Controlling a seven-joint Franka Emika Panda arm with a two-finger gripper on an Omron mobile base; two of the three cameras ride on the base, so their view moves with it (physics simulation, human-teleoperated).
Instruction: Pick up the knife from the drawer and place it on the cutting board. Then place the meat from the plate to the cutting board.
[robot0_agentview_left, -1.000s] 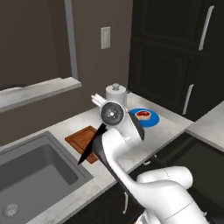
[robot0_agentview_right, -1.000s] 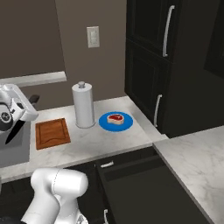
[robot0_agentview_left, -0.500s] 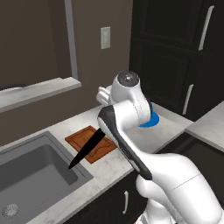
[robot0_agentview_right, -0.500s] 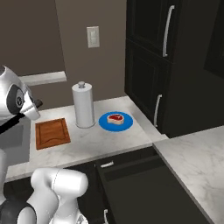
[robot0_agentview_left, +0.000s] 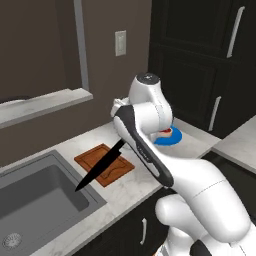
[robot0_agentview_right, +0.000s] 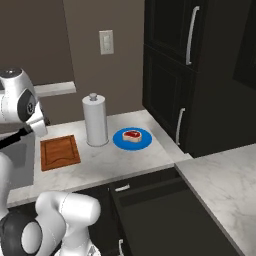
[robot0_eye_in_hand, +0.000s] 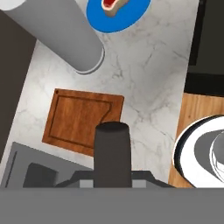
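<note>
My gripper (robot0_agentview_left: 121, 143) is shut on the handle of the knife (robot0_agentview_left: 97, 167), a long black blade that slants down to the left. It hangs above the near side of the reddish-brown cutting board (robot0_agentview_left: 105, 164), with its tip over the sink corner. In the hand view the knife's dark handle (robot0_eye_in_hand: 112, 151) rises from the gripper (robot0_eye_in_hand: 112, 176), and the cutting board (robot0_eye_in_hand: 78, 120) lies just beyond it. The meat (robot0_agentview_right: 131, 134) rests on the blue plate (robot0_agentview_right: 131, 139) to the right of the board. The drawer (robot0_agentview_right: 150, 199) stands open below the counter edge.
A grey paper towel roll (robot0_agentview_right: 95, 120) stands between the board and the plate. The steel sink (robot0_agentview_left: 40, 200) lies left of the board. Tall black cabinets (robot0_agentview_right: 200, 75) wall off the right end of the counter, and a window ledge (robot0_agentview_left: 45, 102) runs behind the sink.
The arm has swung and turned its upper links to the right. The held knife has shifted a little left and now slants flatter over the board.
</note>
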